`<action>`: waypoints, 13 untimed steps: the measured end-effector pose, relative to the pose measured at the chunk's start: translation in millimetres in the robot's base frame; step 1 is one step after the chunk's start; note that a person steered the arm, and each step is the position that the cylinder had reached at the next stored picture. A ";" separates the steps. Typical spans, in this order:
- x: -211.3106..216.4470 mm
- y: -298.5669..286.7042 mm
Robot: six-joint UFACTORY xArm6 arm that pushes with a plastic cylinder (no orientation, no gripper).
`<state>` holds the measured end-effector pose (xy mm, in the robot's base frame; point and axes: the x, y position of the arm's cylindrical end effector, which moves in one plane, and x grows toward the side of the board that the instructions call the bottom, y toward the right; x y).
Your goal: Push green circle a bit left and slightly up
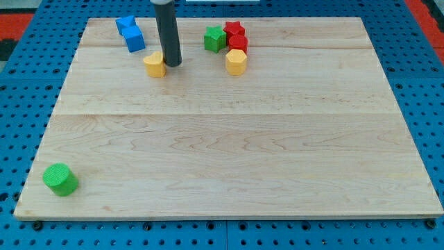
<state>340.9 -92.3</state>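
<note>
- My tip [172, 64] sits near the top edge of the bench [229, 139], left of centre, with the rod rising straight out of the view's top.
- I carry no gripper, only this rod, so nothing is clenched or grasped.
- A yellow block [155, 64] lies just to the view's left of my tip, touching it or nearly so; I cannot tell which. Its shape is a heart.
- The green circle [60, 179] sits in the bench's bottom-left corner, close to the left edge and well apart from my tip and every other block.
- Two blue blocks [130, 32] lie near the top-left corner, touching each other, one toward the top edge and one just below and right of it. They are near the yellow block but apart from it.
- Right of my tip, near the top edge, four blocks cluster:
- a green block [214, 38], with an angular, star-like outline, on the cluster's left;
- a red star [234, 29] just to its right;
- a second red block [238, 43] directly below the star, shape unclear;
- a yellow hexagon-like block [236, 62] at the cluster's bottom, touching the red block above.
- The bench is pale wood in three planks, resting on a blue pegboard [28, 104].
</note>
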 end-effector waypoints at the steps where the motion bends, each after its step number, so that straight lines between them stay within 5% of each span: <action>1: -0.8 -35.3; 3: -39.6 -61.4; 4: 2.1 -25.7; 7: 237.5 -18.6; 8: 251.4 -91.2; 9: 215.8 -127.9; 10: 208.3 -127.5; 11: 262.7 -145.0; 12: 263.0 -206.3; 13: 238.3 -176.7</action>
<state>579.3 -269.0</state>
